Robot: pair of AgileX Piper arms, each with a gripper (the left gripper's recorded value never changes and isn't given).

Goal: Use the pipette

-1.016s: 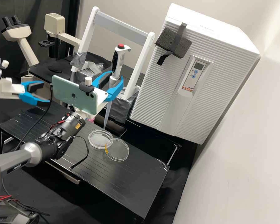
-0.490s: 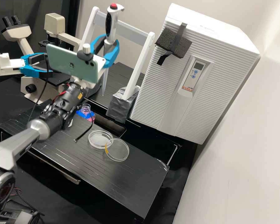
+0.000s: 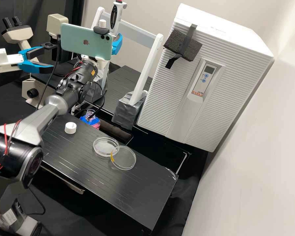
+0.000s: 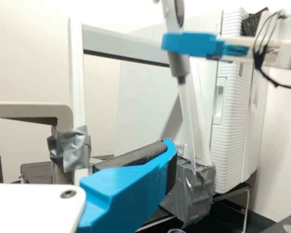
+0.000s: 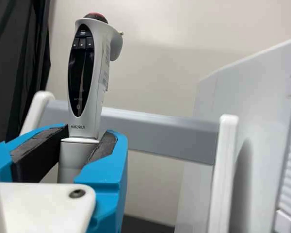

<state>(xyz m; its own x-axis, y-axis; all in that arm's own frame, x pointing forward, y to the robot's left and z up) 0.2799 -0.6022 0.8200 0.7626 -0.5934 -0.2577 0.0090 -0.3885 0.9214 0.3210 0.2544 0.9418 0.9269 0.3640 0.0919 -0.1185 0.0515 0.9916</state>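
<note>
Black counter carries two petri dishes and a white cap. Right gripper jaws clamp the pipette upright, high beside the white frame. Left wrist view adds its clear tip hanging below. Left gripper jaws wide, empty.

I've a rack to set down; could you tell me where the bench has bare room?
Bare: the near end of the platform, from the petri dishes to its front corner. Crowded: the far edge, around the cap and pink bottle.
</note>
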